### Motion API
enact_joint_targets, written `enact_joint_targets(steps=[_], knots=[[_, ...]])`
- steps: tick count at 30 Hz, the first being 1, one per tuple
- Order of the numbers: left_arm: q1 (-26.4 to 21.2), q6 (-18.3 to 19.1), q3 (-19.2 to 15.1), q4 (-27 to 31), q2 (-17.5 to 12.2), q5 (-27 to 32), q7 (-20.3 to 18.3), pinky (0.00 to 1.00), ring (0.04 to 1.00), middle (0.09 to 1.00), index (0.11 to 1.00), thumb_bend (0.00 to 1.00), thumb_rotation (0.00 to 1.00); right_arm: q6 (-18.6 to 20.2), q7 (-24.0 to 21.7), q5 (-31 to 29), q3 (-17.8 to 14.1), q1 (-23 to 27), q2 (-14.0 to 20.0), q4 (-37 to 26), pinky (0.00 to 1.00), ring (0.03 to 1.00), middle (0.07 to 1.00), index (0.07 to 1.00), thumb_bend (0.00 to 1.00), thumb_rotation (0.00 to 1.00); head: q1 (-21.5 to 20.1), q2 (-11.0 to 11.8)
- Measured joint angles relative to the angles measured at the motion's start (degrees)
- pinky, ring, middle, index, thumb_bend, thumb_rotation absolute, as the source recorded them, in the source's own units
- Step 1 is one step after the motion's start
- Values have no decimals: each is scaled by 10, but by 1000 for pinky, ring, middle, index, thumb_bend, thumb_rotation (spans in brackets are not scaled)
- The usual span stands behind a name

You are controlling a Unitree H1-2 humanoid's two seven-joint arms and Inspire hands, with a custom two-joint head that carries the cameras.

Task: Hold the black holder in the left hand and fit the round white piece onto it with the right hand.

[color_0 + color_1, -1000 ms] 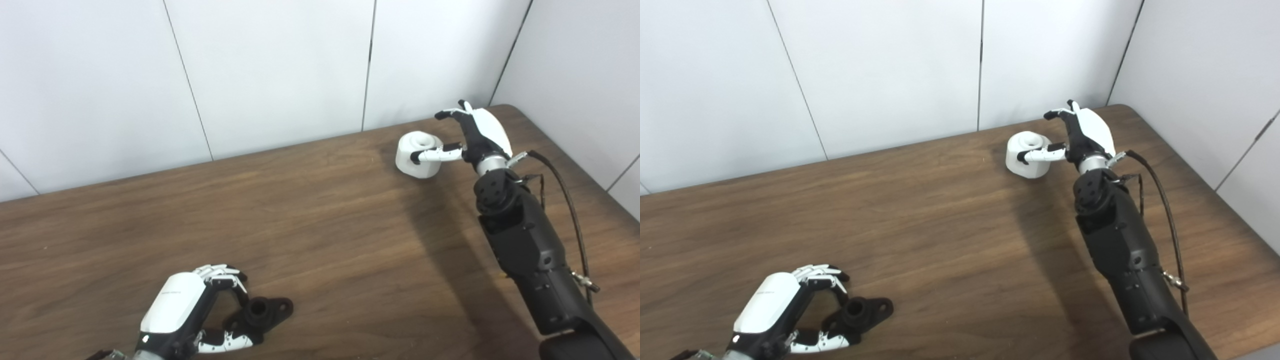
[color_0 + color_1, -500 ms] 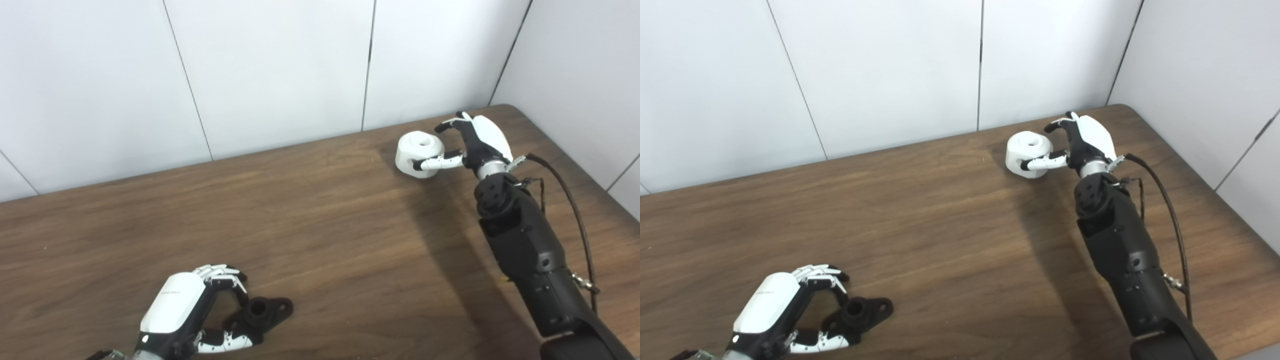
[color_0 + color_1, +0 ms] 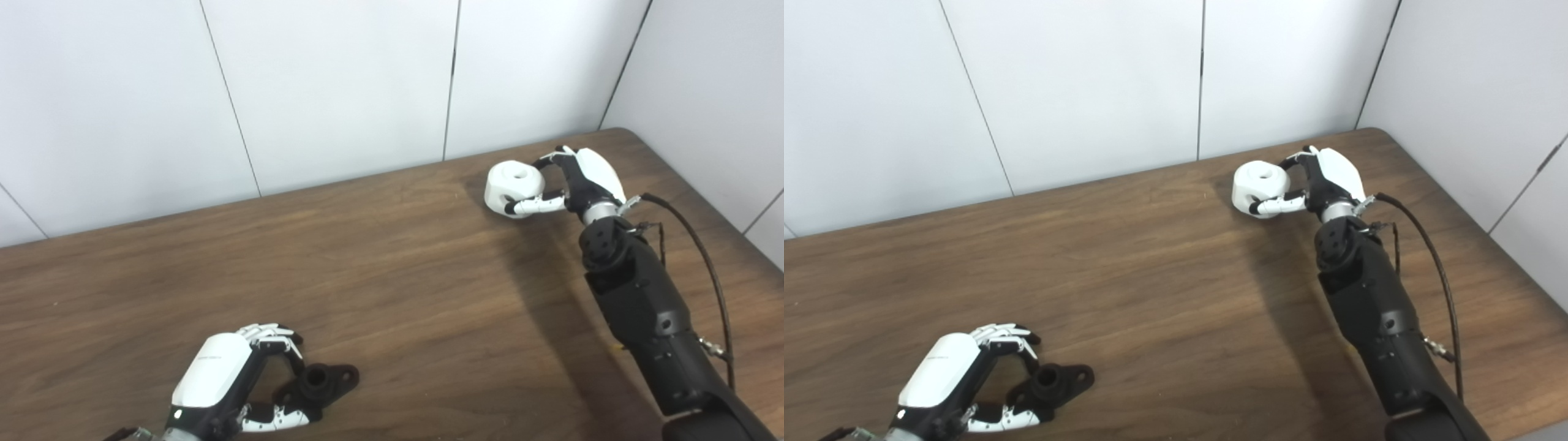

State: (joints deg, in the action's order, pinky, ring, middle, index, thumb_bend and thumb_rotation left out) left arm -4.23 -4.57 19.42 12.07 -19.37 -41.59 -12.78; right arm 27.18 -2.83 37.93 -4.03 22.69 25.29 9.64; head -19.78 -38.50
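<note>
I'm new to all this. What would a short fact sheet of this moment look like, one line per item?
surface: brown wooden table, white wall panels behind
left hand: near front edge, fingers curled around the black holder
black holder: resting on the table, round socket facing up
right hand: far right corner, closed on the round white piece
round white piece: hole on top; whether it has left the table is unclear
parts joined: no, they are far apart
cable: runs along the right arm

Left hand (image 3: 228, 383) cut off at wrist by bottom edge; holder (image 3: 317, 384) base partly hidden behind fingers (image 3: 269, 334); grip contact unclear.
</note>
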Motion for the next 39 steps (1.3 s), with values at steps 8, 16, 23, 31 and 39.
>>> enact_joint_targets(steps=[8,16,23,31,39], knots=[[-2,-2,-2,0,0,-1,-6,846,811,745,483,522,48,0,13,-4,5,0,0,0,1000,1000,953,686,974,321,3,0],[-2,-5,-4,-1,0,0,-7,840,807,743,482,522,48,-9,43,-20,6,-1,-1,6,1000,1000,928,628,877,215,3,2],[-3,-7,-3,-2,0,-2,-7,840,805,744,483,522,49,-40,90,-50,3,-4,-4,13,1000,1000,867,488,521,134,-1,3],[-3,-10,-3,-5,0,-2,-6,840,805,744,482,522,50,-50,104,-58,6,-6,-5,20,1000,997,854,488,517,134,-2,4],[-4,-13,-3,-6,0,-2,-6,839,804,742,482,522,50,-53,120,-70,6,-8,-5,26,1000,979,848,488,518,134,5,5]])
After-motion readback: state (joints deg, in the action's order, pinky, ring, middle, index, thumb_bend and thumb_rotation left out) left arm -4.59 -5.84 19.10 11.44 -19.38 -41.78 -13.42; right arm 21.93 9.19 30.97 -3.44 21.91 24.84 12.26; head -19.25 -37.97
